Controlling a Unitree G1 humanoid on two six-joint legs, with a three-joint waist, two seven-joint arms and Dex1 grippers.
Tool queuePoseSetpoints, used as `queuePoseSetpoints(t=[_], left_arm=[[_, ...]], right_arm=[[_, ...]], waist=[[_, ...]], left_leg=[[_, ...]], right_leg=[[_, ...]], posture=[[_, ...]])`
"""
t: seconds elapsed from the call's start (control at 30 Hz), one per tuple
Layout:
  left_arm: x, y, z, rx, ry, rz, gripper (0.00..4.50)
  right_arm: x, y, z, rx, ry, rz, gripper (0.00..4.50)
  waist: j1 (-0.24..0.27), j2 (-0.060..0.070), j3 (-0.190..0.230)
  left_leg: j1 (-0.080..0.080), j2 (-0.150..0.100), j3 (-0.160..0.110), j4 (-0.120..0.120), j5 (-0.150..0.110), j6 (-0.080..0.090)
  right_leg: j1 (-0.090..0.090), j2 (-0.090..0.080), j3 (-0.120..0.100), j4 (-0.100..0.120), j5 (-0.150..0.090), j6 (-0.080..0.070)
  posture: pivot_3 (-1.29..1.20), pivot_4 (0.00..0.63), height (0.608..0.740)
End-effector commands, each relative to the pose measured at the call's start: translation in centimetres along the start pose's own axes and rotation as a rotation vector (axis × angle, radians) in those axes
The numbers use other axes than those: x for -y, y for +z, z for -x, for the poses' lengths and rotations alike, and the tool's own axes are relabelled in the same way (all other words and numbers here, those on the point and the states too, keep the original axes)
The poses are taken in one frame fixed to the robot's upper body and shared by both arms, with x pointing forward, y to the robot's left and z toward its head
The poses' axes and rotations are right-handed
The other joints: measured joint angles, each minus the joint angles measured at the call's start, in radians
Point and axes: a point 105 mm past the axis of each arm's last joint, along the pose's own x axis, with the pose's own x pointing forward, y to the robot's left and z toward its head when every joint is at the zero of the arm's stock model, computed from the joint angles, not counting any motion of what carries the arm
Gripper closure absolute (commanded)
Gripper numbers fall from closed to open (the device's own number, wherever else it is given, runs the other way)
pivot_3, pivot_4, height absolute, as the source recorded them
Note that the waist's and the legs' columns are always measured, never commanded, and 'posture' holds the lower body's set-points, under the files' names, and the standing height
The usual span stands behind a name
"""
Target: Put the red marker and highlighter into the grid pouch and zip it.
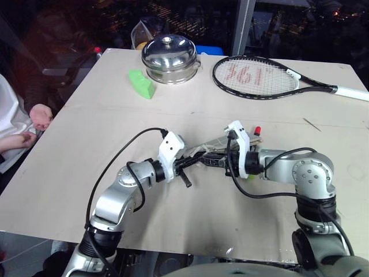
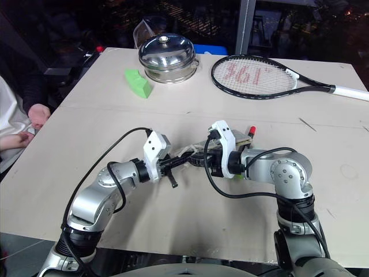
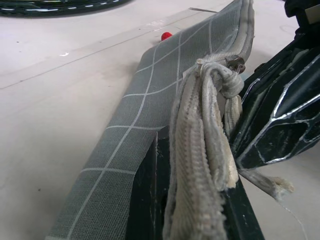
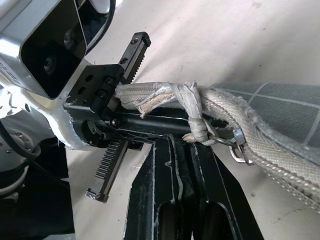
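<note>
Gripping the pouch point(image 3: 150, 125) by its zipper edge, the left gripper point(image 1: 193, 163) holds it just above the table point(image 1: 86, 150); the right gripper point(image 1: 214, 160) is closed at the cord pull point(image 4: 192, 112). The marker's point(image 1: 258, 130) red cap shows behind.

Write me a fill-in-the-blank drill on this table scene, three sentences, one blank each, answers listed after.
1. The left gripper is shut on the pale fabric edge of the grid ____.
2. The racket lies to the right of the steel ____ with the domed lid.
3. The right gripper is shut on the cord tied to the pouch's ____ pull.

Missing words: pouch; pot; zipper
</note>
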Motion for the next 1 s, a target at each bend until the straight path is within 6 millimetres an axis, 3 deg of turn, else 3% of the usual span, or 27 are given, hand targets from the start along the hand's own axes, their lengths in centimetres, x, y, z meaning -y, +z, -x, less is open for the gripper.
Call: queuePoseSetpoints(t=[0.03,0.23,0.3,0.4,0.5,0.6,0.63,0.77,1.0], left_arm=[[1.3,1.3,-0.6,0.054,-0.048,-0.062,4.5],[1.0,1.3,-0.4,0.057,-0.044,-0.093,4.5],[0.6,1.2,0.0,0.059,-0.032,-0.081,4.5],[0.1,1.0,0.7,0.061,-0.013,-0.052,4.5],[-0.3,0.9,1.2,0.066,-0.008,-0.025,4.5],[-0.7,0.8,2.0,0.066,-0.006,-0.012,4.5],[-0.8,0.7,2.2,0.065,-0.005,-0.01,4.5],[-0.9,0.5,2.4,0.06,-0.015,0.0,4.5],[-0.6,0.8,2.1,0.067,-0.041,-0.009,4.5]], right_arm=[[-3.1,0.7,-0.8,0.014,0.192,0.008,4.44],[-2.6,0.7,-1.1,-0.009,0.207,-0.001,4.44],[-1.4,1.0,-0.6,0.02,0.137,0.046,4.44],[-0.9,0.9,1.3,0.069,0.11,0.094,3.62],[-0.7,0.5,3.5,0.107,0.031,0.184,2.3],[-0.8,1.1,6.8,0.215,-0.069,0.255,2.3],[-0.7,1.4,7.4,0.243,-0.097,0.266,2.92],[0.1,2.2,8.3,0.311,-0.216,0.26,4.42],[1.5,2.2,6.9,0.296,-0.285,0.218,4.47]], waist=[[0.0,0.0,0.0],[0.001,0.0,0.0],[0.0,0.0,0.0],[0.001,0.0,0.0],[0.003,0.0,0.0],[0.002,0.0,0.0],[0.001,0.0,0.0],[-0.001,0.0,0.0],[0.001,0.0,0.0]], left_leg=[[0.0,0.0,0.0,0.0,0.0,0.0],[0.0,0.0,0.0,0.0,0.0,0.0],[-0.001,0.0,0.0,0.0,0.0,0.0],[-0.001,0.0,0.0,0.0,0.0,0.0],[-0.002,0.0,0.0,0.0,0.0,0.0],[-0.001,0.0,0.0,0.0,0.0,0.0],[-0.001,0.0,0.0,0.0,0.0,0.0],[0.0,0.001,0.0,0.0,0.0,0.0],[-0.001,0.0,0.0,0.0,0.0,0.0]], right_leg=[[0.0,0.0,0.0,0.0,0.0,0.0],[0.0,0.0,0.0,0.0,0.0,0.0],[0.0,0.0,0.0,0.0,0.0,0.0],[-0.001,0.0,0.0,0.0,0.0,0.0],[-0.001,-0.001,-0.001,-0.001,0.0,0.0],[-0.001,-0.001,-0.001,-0.001,-0.001,0.001],[-0.001,-0.001,-0.001,-0.001,-0.002,0.003],[-0.001,-0.001,-0.001,-0.001,-0.002,0.004],[-0.001,-0.001,0.0,-0.001,-0.002,0.003]], posture=[[0.0,0.15,0.74],[0.0,0.15,0.74],[0.0,0.15,0.74],[0.0,0.15,0.74],[0.0,0.15,0.74],[0.0,0.15,0.74],[0.0,0.15,0.74],[0.0,0.15,0.74],[0.0,0.15,0.74]])
